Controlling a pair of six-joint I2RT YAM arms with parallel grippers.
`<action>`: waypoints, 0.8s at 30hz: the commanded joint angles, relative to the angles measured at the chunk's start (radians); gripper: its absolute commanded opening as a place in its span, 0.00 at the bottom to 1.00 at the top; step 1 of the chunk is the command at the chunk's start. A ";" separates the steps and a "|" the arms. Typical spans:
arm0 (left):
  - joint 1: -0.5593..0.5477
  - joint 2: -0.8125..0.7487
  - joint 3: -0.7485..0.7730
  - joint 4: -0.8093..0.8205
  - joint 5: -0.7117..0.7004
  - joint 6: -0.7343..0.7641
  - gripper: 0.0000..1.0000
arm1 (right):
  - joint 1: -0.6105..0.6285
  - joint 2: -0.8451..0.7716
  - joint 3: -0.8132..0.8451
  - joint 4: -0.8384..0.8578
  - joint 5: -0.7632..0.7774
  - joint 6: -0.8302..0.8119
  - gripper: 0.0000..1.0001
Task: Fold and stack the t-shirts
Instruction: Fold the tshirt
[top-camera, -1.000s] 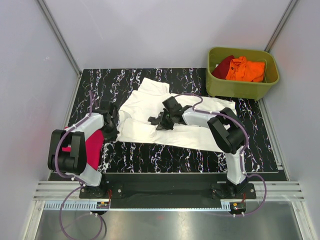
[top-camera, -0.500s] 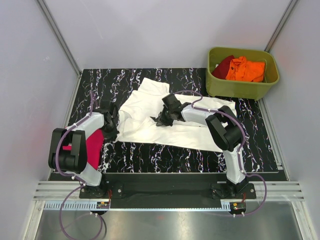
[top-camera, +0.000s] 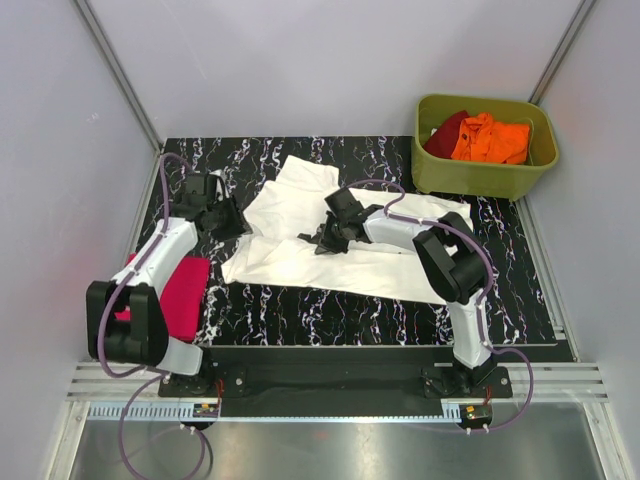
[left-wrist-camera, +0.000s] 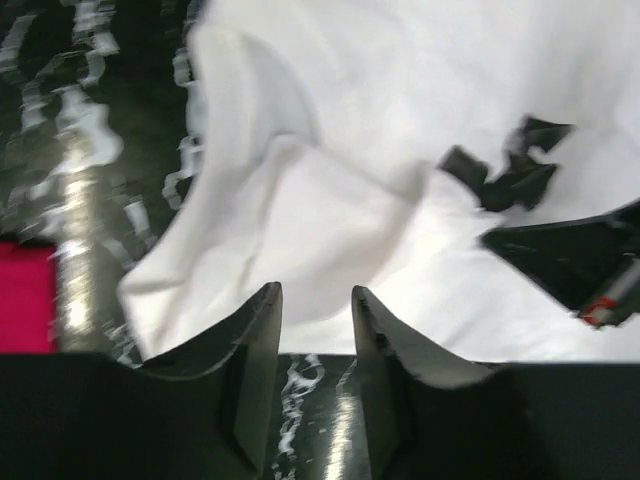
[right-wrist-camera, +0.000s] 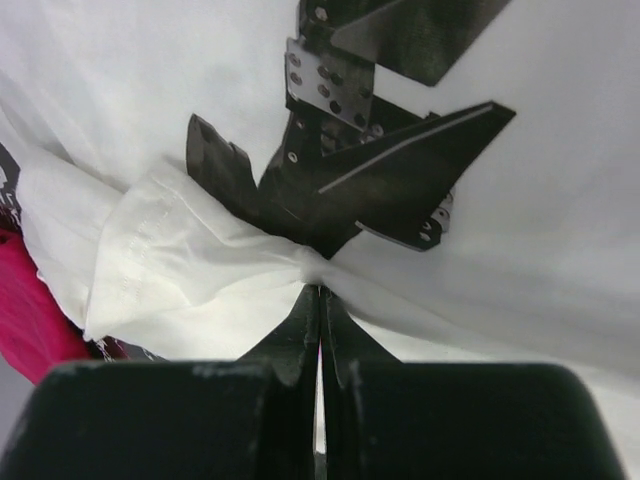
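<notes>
Where the black, white-veined desk (top-camera: 350, 310) met pale walls (top-camera: 320, 60), the white t-shirt (top-camera: 285, 225) lay spread across its middle and the pink t-shirt (top-camera: 185, 290) at its left edge. The right tool (right-wrist-camera: 319, 292) was pinched together on a fold of the white cloth, while the left tool (left-wrist-camera: 315, 300) hung empty, fingers apart, just beside it. An olive tub (top-camera: 470, 178) at the far right corner held the orange t-shirt (top-camera: 490, 138).
</notes>
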 joint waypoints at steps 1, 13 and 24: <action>-0.024 0.151 0.050 0.173 0.311 -0.003 0.45 | -0.005 -0.069 0.003 -0.077 0.018 -0.034 0.00; -0.189 0.471 0.357 0.026 0.180 -0.006 0.54 | -0.016 -0.100 -0.028 -0.085 -0.022 -0.048 0.00; -0.225 0.279 0.274 -0.001 0.076 0.097 0.73 | -0.033 -0.098 0.011 -0.074 -0.098 -0.160 0.09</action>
